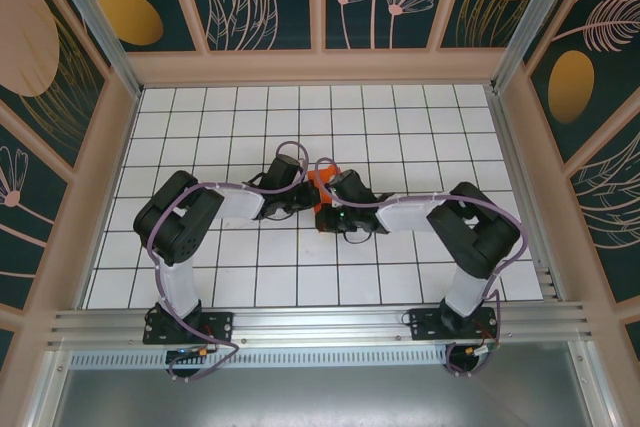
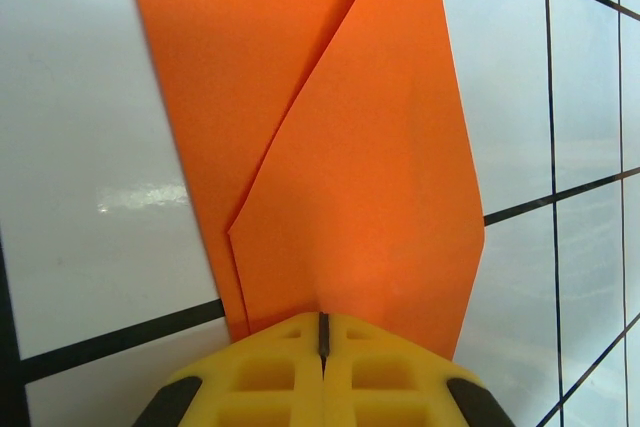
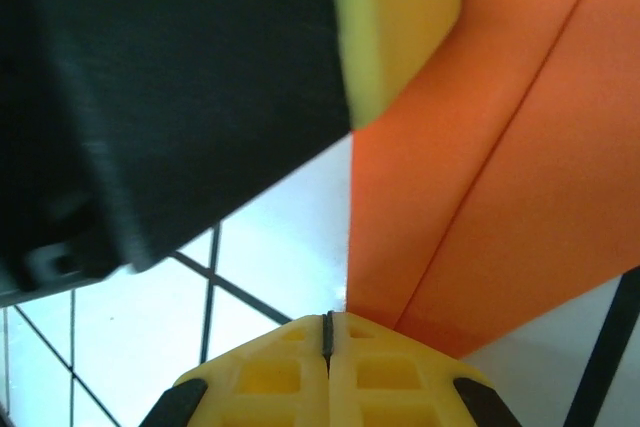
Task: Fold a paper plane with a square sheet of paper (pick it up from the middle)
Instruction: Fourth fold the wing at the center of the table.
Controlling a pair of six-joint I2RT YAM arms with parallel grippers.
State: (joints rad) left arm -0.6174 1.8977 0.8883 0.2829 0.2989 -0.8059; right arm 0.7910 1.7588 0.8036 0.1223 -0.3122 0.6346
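Here, the square sheet of paper (image 1: 322, 185) is found partly folded, about midway between the left and right edges of the surface (image 1: 200, 267) and roughly halfway from its near edge to its far edge. Both arms are bent inward over it. In the left wrist view a slanted flap is seen laid over a lower layer, so a creasing step is judged to be in hand, and the dart shape is not yet finished.

For this step to be done well, the sheet should be pinned by one end effector while the fold is flattened by the other. Pressure should be kept light and straight down, since thin paper is likely to slide on glossy tiles. The flap's slanted edge should be checked against the layer below before the crease is set, because a skewed fold would probably be carried into later ones.

The left end effector (image 2: 323, 319) is shown with its yellow fingers pressed together, with only a thin dark seam between them. The right end effector (image 3: 328, 319) is closed in the same way. No orange is seen inside either seam, so it cannot be told whether a layer is nipped or the tips are merely set on the sheet.

From the left end effector the paper is spread straight ahead, its near edge touching the fingertips. From the right end effector it is offset toward the right of that view, its lower edge touching the tips. A finger (image 3: 400, 27) of the left end effector is seen close by.
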